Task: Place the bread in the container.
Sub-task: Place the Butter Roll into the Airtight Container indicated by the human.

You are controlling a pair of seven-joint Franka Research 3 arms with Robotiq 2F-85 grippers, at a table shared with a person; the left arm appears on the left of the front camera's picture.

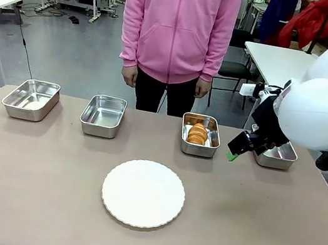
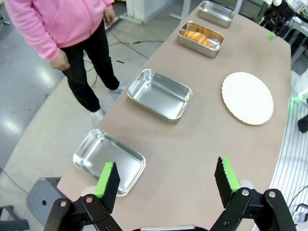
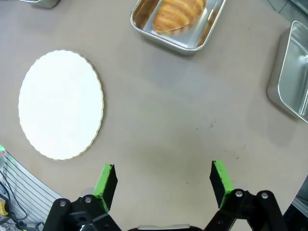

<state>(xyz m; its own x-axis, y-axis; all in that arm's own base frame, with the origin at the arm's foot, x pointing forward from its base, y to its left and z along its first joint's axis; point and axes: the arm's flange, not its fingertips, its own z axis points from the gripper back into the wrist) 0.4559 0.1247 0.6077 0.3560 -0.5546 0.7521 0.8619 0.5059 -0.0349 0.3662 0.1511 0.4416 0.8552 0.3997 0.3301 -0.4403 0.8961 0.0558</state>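
Golden-brown ridged bread lies flat inside shiny steel container (third pan from robot's left), far side of table.

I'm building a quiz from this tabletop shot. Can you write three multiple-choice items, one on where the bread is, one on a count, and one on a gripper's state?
1. Where is the bread?
A. On the white plate
B. In the third pan from the left
C. In the right gripper

2. How many steel pans are on the table?
A. Two
B. Three
C. Four

3. What is the state of the right gripper?
A. Open and empty
B. Shut on the bread
C. Shut on the plate

Answers: B, the bread lies inside that pan; C, four pans line the far edge; A, its fingers stand apart over bare table.
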